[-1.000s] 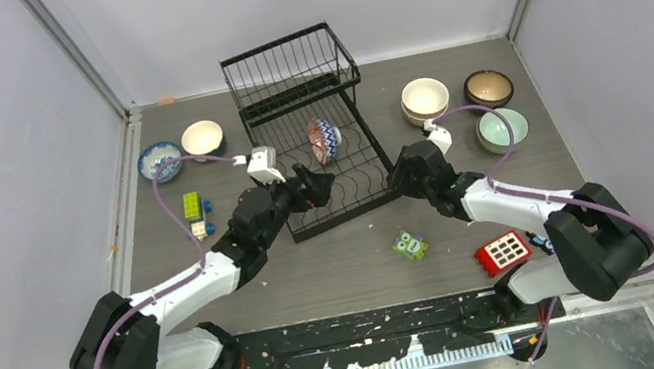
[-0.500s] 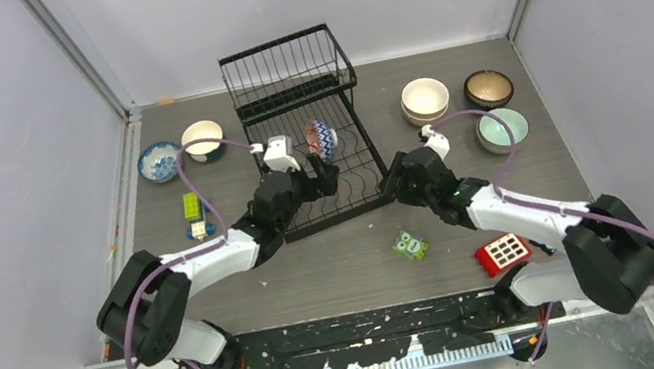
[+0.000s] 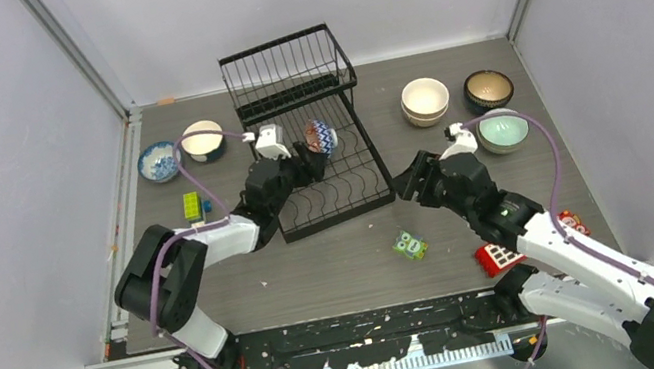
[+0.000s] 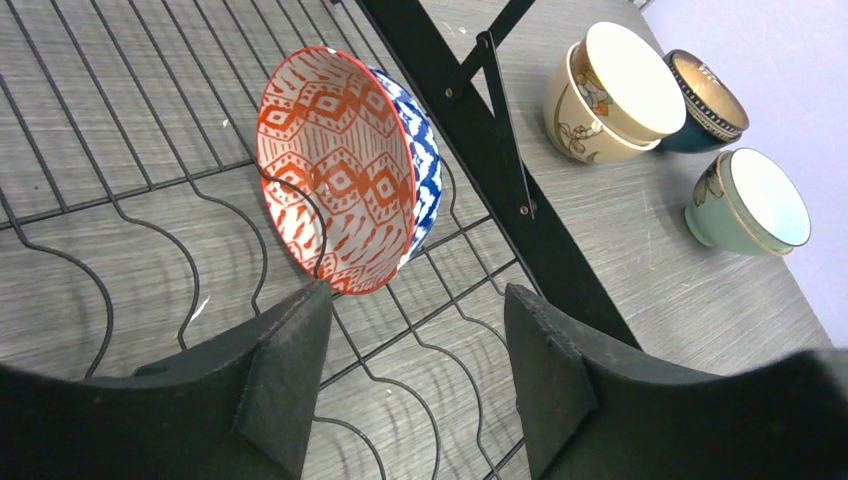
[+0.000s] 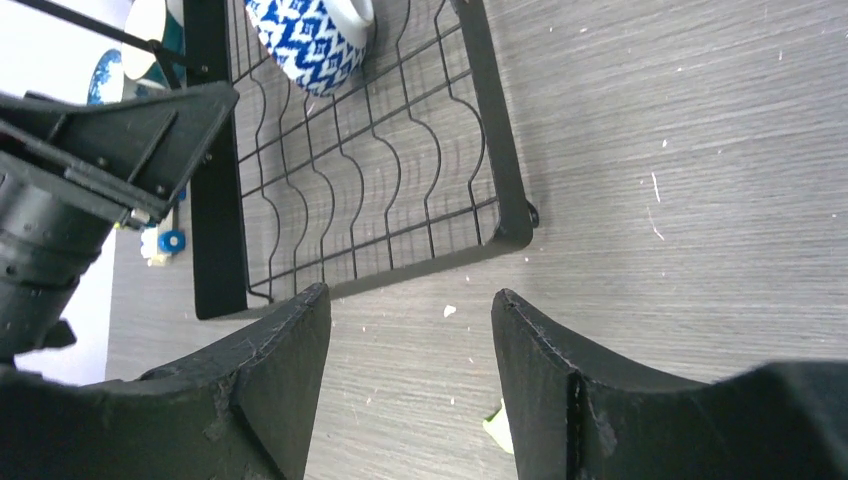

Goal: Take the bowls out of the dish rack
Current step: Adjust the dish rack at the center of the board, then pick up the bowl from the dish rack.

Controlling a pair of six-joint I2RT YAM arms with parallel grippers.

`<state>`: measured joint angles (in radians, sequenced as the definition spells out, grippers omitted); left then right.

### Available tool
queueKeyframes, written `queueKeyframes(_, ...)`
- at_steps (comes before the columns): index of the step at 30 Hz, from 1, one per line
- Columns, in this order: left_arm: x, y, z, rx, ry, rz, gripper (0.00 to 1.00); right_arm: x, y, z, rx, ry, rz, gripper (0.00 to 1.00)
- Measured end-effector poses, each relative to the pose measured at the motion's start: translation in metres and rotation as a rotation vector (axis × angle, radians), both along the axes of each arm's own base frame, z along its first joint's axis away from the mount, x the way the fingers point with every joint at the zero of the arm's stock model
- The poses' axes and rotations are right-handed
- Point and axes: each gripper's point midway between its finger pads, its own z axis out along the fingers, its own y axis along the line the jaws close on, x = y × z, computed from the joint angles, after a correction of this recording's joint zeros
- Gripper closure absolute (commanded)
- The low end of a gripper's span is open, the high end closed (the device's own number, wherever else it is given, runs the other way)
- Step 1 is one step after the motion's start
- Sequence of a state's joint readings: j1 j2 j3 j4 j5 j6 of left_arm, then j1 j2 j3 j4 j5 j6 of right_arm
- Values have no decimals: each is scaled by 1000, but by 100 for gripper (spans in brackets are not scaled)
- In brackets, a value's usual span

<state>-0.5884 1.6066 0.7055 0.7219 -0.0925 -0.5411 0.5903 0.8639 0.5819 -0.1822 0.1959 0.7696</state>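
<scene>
Left jaws: well apart, holding nothing. The left gripper (image 4: 415,315) sits low over the lower tray, its fingers just short of the open side of the patterned bowl (image 4: 340,170). The left fingertip is just beside the bowl's lower rim; contact cannot be confirmed.

Right jaws: also parted and empty. The right gripper (image 5: 410,320) hangs over bare table (image 5: 650,200), just beside the near right corner of the dish rack (image 5: 480,130).

Bowl: red-orange diamond pattern inside, blue-and-white outside. It stands on edge in the wavy wires of the lower tray, mouth turned toward the left wrist camera. It is the only bowl seen in the rack (image 3: 336,198); the upper basket looks empty.

Handling, as a judgement: glazed ceramic, so rigid, slick and chip-prone, with modest weight. It could roll along the wires if nudged. The best hold is probably across the rim wall, one finger inside and one outside, closed gently.

Outward: two stacked cream bowls (image 3: 426,99), a dark bowl (image 3: 489,88) and a mint bowl (image 3: 503,129) sit on the table right of the rack. Two more bowls (image 3: 180,149) sit to its left.
</scene>
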Motion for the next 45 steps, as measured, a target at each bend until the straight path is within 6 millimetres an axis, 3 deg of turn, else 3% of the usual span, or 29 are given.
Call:
queueKeyframes(3, 4, -1, 0, -16, -13, -19, 45, -8, -1, -3, 3, -1, 22, 35)
queueKeyframes(8, 6, -9, -2, -38, -34, -59, 44, -22, -4, -16, 1, 23, 49, 35)
queueKeyframes(14, 11, -19, -9, -58, -43, -90, 44, -30, -6, -15, 17, 10, 65, 35)
queueKeyframes(25, 27, -26, -23, -81, -51, -66, 47, -35, -6, -12, 21, -2, 88, 35)
queueKeyframes(33, 35, -29, -26, -98, -75, -59, 59, -37, -8, -12, 9, -7, 94, 35)
queueKeyframes(39, 40, -29, -33, -105, -73, -52, 62, -38, -8, -13, 2, -8, 97, 35)
queueKeyframes(45, 44, -32, -28, -131, -86, -52, 64, -38, -9, -13, -7, -11, 102, 35)
